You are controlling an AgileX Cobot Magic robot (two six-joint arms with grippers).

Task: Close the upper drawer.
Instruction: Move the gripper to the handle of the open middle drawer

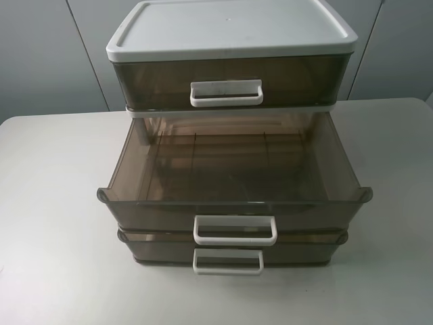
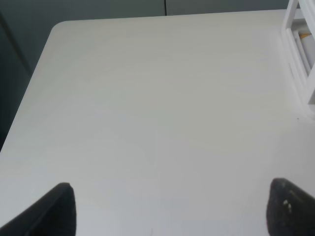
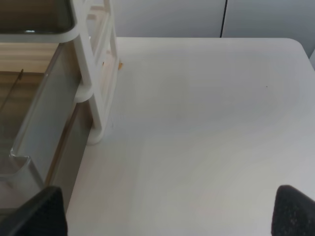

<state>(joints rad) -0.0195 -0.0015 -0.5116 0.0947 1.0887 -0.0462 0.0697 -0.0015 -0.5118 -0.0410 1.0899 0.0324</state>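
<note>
Nearest, both claws are released, jaws spread wide above the bare surface [image 2: 147, 98]; the left claw [image 2: 170, 209] hangs well left of the drawer, the right claw [image 3: 170, 214] just beside its right wall, and neither touches anything. The drawer [image 1: 233, 203], middle of three and the upper of the two open, so presumably the one meant, juts far out of the white frame [image 3: 96, 73]. A push off-centre from its handle [image 1: 235, 229] would likely skew and jam it; the light unit might also slide back on the smooth surface. The drawer is smoky translucent plastic, hard, glossy, boxy, with a flared rim and a white loop handle; behind the drawer sits a shut top drawer [image 1: 226, 78] under a matte white lid [image 1: 230, 27].
</note>
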